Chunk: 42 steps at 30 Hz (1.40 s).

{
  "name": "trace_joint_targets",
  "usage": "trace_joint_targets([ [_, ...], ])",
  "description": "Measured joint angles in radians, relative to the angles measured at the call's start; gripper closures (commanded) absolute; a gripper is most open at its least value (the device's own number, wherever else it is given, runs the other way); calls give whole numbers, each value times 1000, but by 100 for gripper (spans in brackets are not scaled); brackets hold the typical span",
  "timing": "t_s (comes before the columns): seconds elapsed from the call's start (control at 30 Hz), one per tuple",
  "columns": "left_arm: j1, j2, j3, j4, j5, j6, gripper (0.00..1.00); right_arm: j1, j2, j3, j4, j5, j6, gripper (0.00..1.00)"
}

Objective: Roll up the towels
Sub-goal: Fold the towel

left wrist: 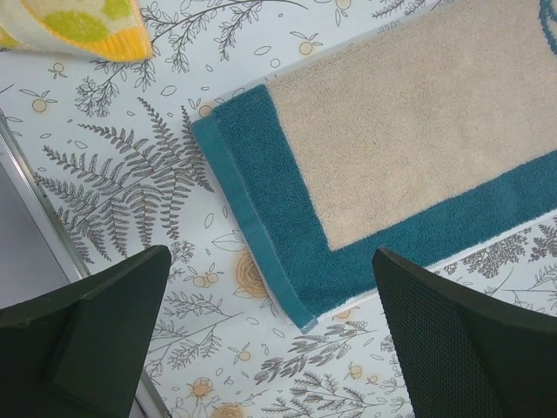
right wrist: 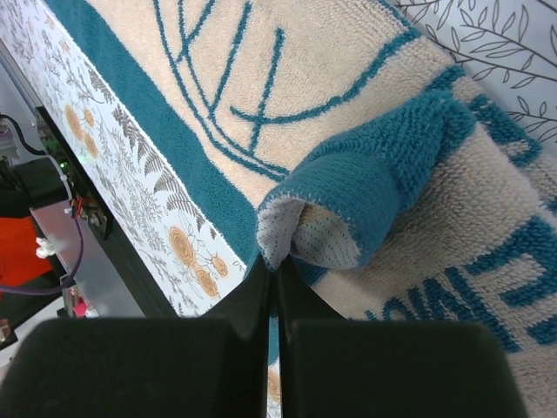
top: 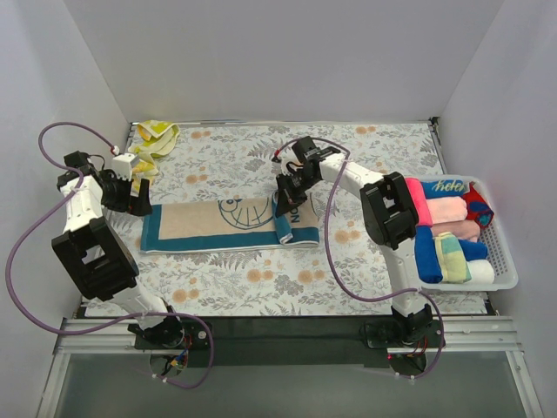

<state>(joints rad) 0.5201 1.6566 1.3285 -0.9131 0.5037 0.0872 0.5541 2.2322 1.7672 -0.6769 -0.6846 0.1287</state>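
Towel, tan with blue border, is laid flat on the worktop between the arms, long axis left–right, with its right end curled into a loose first turn. That turned edge is pinched by the right pincer, pressed together on it; the left pincer is held spread over the left end. The terry is judged soft, light and limp, so it is best taken at the short hem.

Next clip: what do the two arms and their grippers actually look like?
The left arm and right arm have white links, blocky black joint housings and a looping purple cable each. The left gripper and right gripper have matte black fingers.
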Motion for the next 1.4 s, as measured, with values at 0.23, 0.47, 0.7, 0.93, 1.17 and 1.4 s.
trace_joint_targets([
  [0.23,0,0,-8,-1,-8,3,2,16,1,3,4,-10,1,97],
  [0.47,0,0,-9,-5,-11,7,2,20,31,16,13,-32,10,57],
  [0.7,-8,0,-8,-20,6,19,12,6,26,16,14,-66,-4,55],
  [0.93,-76,0,-11,-30,23,36,47,-140,-60,16,-2,-80,-89,66],
  [1.17,-125,2,-60,-37,23,9,62,-231,-24,80,-29,27,-178,54],
  [1.4,-174,27,-121,-28,6,-43,73,-179,55,121,-28,118,-245,58],
])
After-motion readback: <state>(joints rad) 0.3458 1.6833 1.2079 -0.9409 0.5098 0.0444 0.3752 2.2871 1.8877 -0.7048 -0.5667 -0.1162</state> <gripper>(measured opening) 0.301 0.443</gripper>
